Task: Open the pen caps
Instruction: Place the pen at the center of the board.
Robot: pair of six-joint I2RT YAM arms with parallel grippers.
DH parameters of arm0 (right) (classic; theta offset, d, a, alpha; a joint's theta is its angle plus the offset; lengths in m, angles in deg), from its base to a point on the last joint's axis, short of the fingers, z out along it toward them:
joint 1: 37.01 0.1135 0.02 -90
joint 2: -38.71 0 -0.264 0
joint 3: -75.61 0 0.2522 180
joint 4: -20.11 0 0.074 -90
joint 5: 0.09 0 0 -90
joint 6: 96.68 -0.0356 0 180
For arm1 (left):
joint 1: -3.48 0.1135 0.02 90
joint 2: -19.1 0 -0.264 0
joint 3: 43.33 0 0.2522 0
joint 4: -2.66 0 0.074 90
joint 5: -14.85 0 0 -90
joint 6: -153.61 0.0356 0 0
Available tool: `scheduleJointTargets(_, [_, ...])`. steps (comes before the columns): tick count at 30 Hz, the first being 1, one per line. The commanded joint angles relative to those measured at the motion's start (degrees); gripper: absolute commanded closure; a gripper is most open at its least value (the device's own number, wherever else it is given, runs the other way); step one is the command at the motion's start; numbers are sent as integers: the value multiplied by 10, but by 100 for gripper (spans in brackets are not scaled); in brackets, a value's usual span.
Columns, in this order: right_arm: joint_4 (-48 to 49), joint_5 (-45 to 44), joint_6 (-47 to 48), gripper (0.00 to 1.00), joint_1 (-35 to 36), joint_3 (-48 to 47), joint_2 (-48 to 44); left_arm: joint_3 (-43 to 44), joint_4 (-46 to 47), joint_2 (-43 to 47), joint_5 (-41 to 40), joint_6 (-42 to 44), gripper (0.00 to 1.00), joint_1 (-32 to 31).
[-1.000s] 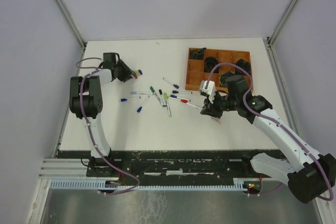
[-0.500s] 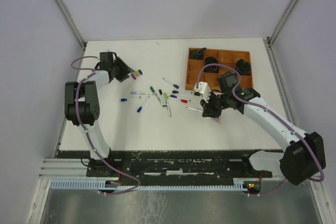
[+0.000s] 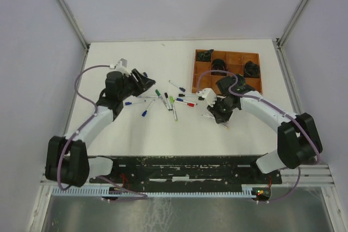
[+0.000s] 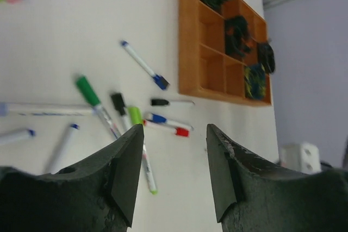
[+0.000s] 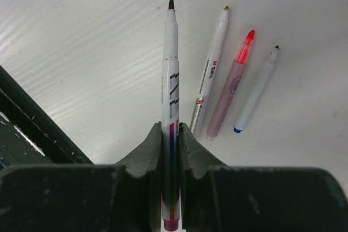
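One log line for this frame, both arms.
left gripper: open, empty, facing scattered pens | right gripper: shut on bare-tipped pen | three uncapped pens on table beside it

L arm [image 3: 92,126] rises from its base at lower left of the top view toward centre-left, wrist bent fwd. L gripper [image 4: 175,137] points right in the top view, jaws apart, nothing btwn them. R arm [image 3: 266,110] arcs from lower right up and back left to mid-frame. R gripper [image 5: 171,129] is angled down-left, jaws clamped on a pen [image 5: 170,69] held lengthwise, tip sticking out past the fingertips.
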Motion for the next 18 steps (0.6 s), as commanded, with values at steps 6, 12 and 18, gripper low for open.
scheduleJointTargets(6, [29, -32, -65, 95, 7, -16, 26, -148, 46, 224, -70, -19, 42, -133])
scheduleJointTargets(12, [44, -43, -81, 94, 12, -15, 58, -231, 49, 309, -90, -55, 42, -163])
scheduleJointTargets(18, [65, -74, -115, 92, 21, -11, 69, -258, 35, 356, -111, -73, 42, -184])
